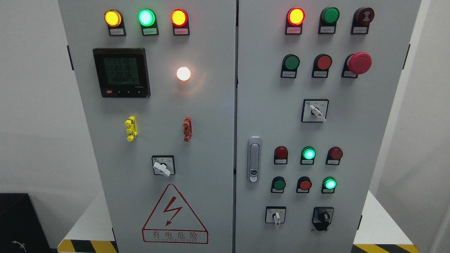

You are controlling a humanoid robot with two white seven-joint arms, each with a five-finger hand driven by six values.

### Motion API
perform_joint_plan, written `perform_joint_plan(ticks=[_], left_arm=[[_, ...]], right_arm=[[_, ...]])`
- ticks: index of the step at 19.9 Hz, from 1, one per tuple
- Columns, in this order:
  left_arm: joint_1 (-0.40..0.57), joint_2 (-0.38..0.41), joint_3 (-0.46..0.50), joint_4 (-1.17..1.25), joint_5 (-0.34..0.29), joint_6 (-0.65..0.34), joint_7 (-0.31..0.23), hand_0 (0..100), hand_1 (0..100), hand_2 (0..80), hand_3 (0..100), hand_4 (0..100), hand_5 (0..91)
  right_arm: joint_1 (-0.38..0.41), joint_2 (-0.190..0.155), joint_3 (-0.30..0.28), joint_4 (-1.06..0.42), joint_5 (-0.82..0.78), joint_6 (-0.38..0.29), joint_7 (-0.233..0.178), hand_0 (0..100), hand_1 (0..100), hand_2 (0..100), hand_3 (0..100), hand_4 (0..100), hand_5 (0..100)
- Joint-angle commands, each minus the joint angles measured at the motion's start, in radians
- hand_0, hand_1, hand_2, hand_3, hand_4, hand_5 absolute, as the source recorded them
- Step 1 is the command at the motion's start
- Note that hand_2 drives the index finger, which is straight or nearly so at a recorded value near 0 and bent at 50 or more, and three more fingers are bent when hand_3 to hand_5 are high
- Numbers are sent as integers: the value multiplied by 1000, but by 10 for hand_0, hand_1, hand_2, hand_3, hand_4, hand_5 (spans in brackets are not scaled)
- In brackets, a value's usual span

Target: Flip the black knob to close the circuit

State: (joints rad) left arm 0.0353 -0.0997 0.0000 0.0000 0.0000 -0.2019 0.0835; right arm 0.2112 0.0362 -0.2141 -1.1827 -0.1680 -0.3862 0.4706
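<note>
Seeing neither of my hands, finger state unknowable | black knob [322, 218] low on cabinet's right door [369, 140] | green lamp [330, 183] above it lit

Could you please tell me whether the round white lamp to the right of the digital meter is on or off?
On. The white lamp glows brightly and casts a warm halo on the grey cabinet door around it, right of the digital meter.

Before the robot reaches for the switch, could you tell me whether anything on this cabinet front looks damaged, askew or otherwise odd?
Nothing looks damaged. The black knob at the lower right sits intact on its plate, and the white selector handles simply point at different angles. Several lamps are lit. Neither robot hand is in view.
</note>
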Motion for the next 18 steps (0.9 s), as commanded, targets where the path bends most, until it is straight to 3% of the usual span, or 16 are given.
perform_joint_plan(ticks=[1,3,6,10,12,13,14,15,18], left_arm=[[0,0,-21,21,-21,1,1,0,0,0,0,0,0],[0,0,-21,21,-21,-1,1,0,0,0,0,0,0],[0,0,-21,21,-21,1,1,0,0,0,0,0,0],[0,0,-21,21,-21,-1,1,0,0,0,0,0,0],[0,0,-21,21,-21,1,1,0,0,0,0,0,0],[0,0,-21,21,-21,1,1,0,0,0,0,0,0],[0,0,-21,21,-21,-1,1,0,0,0,0,0,0],[0,0,-21,21,-21,-1,1,0,0,0,0,0,0],[0,0,-21,21,-21,-1,1,0,0,0,0,0,0]], right_arm=[[20,73,-8,-348,5,24,-1,0,178,0,2,0,0],[37,73,-2,-405,8,44,-3,0,178,0,2,0,0],[40,67,13,-452,13,49,-43,0,176,0,0,0,0],[39,62,19,-515,15,72,-49,0,176,0,2,0,0],[33,59,19,-528,16,73,-79,0,174,7,87,0,0],[31,59,19,-531,19,72,-102,0,174,93,200,127,0],[27,57,21,-535,33,73,-124,0,178,122,242,171,0],[20,56,22,-535,57,73,-138,0,194,189,328,265,62],[-7,57,22,-543,152,72,-159,0,264,307,510,425,258]])
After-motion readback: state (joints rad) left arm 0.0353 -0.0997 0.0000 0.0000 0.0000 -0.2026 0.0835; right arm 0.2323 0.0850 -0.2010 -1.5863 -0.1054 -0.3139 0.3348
